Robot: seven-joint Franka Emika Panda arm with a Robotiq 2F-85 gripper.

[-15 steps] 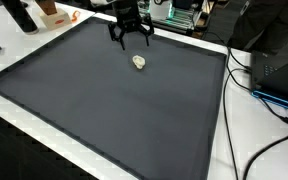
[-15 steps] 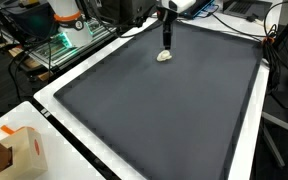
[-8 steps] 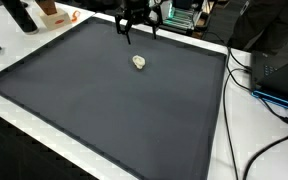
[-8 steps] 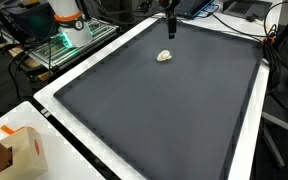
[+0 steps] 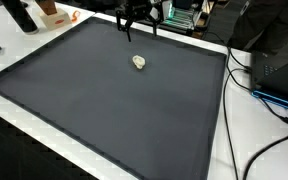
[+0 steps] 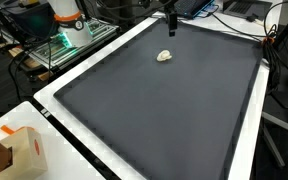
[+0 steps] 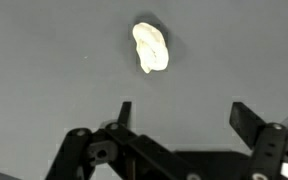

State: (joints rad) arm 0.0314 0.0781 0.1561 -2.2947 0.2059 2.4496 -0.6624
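The gripper (image 5: 142, 33) is hovering, jaws apart and empty, above the pale lump (image 5: 139, 62) lying untouched on the desk's dark mat (image 5: 104, 115).

dark grey mat (image 5: 104, 110) covers the white table (image 5: 234, 140), a pale lump (image 5: 139, 62) lying on it

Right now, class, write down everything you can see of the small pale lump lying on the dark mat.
The lump is small and cream-white, an irregular, elongated blob with soft folds. It looks crumpled or doughy, but its material cannot be told. It lies flat and alone on the dark grey mat, nearer the end where the arm stands, and casts a faint shadow. Only the mat touches it. The open pincer hangs above it, apart from it and holding nothing.
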